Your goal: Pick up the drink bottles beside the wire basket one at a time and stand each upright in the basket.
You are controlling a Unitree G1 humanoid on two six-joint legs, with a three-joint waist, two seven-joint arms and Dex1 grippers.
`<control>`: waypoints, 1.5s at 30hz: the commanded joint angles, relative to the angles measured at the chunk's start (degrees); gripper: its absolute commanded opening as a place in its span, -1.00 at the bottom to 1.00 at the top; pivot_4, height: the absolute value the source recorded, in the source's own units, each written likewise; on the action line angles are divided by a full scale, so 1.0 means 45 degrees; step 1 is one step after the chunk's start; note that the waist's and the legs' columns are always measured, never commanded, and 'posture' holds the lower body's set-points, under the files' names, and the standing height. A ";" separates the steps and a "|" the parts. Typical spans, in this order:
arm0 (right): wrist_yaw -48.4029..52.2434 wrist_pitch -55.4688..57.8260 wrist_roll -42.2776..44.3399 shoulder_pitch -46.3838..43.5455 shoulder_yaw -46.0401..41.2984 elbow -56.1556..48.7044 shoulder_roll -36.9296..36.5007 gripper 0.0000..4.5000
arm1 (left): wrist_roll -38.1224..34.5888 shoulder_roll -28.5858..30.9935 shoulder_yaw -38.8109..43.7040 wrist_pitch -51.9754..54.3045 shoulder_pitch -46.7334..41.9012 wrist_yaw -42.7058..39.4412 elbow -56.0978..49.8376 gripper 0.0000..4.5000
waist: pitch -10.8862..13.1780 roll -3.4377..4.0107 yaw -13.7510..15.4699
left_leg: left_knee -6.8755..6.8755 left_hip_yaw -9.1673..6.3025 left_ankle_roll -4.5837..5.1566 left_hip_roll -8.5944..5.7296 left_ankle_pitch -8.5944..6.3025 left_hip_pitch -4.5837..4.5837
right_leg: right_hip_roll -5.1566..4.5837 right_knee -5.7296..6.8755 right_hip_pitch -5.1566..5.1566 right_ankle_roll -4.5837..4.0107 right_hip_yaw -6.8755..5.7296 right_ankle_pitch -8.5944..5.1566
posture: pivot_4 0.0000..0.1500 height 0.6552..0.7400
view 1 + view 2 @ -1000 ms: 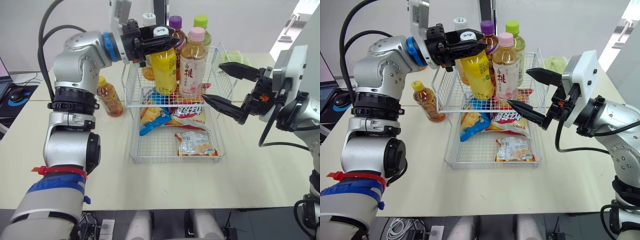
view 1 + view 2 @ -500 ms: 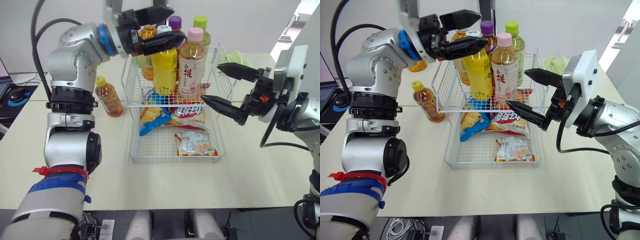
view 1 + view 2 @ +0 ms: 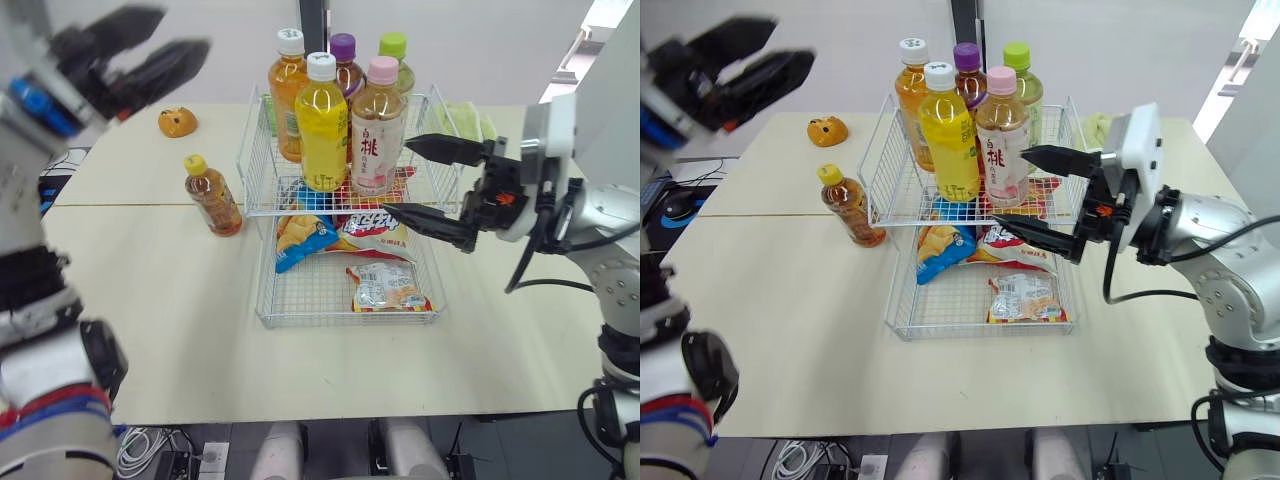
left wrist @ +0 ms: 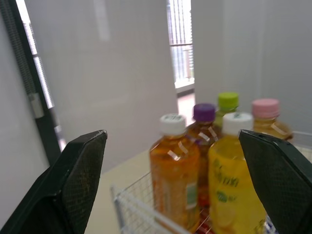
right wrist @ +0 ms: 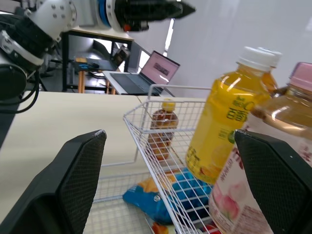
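Cream table, small orange object, blue snack bag, pale snack packet, open laptop

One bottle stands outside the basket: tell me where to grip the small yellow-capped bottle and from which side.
Grip the small bottle across its body below the yellow cap, bringing the left hand in from the robot's left. It stands upright, and the wire basket wall is close on its right, so the open table side likely leaves room.

Five bottles upright in basket; snack bags beneath; small bottle left, on table.
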 commanded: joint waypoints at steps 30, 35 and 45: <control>0.1312 -0.0496 -0.0460 -0.0378 0.0302 0.0060 0.0381 1.00 | 0.0240 -0.3858 0.1453 -0.4274 0.9602 0.3928 -0.4121 0.99 | -0.0019 -0.0024 0.0536 | 0.0006 0.0008 0.0000 -0.0022 -0.0001 0.0009 | -0.0013 -0.0015 0.0018 0.0007 -0.0001 0.0007 | 1.00 1.00; 0.0906 -0.0465 -0.0493 -0.0403 0.0168 -0.0004 0.0341 1.00 | 0.0544 -0.3274 0.0348 -0.3782 0.8015 0.4308 -0.3586 0.99 | -0.0019 -0.0025 0.0538 | 0.0007 0.0007 0.0000 -0.0028 -0.0001 0.0008 | -0.0008 -0.0013 0.0019 0.0006 -0.0002 0.0007 | 1.00 1.00; 0.0242 -0.0079 -0.0280 -0.0325 -0.0055 -0.0570 0.0191 1.00 | 0.2221 -0.3065 -0.2652 -0.3598 0.3514 0.4885 -0.0027 0.99 | -0.0021 -0.0027 0.0507 | 0.0007 0.0009 0.0000 -0.0053 -0.0001 0.0006 | 0.0008 -0.0010 0.0019 0.0009 -0.0006 0.0009 | 1.00 1.00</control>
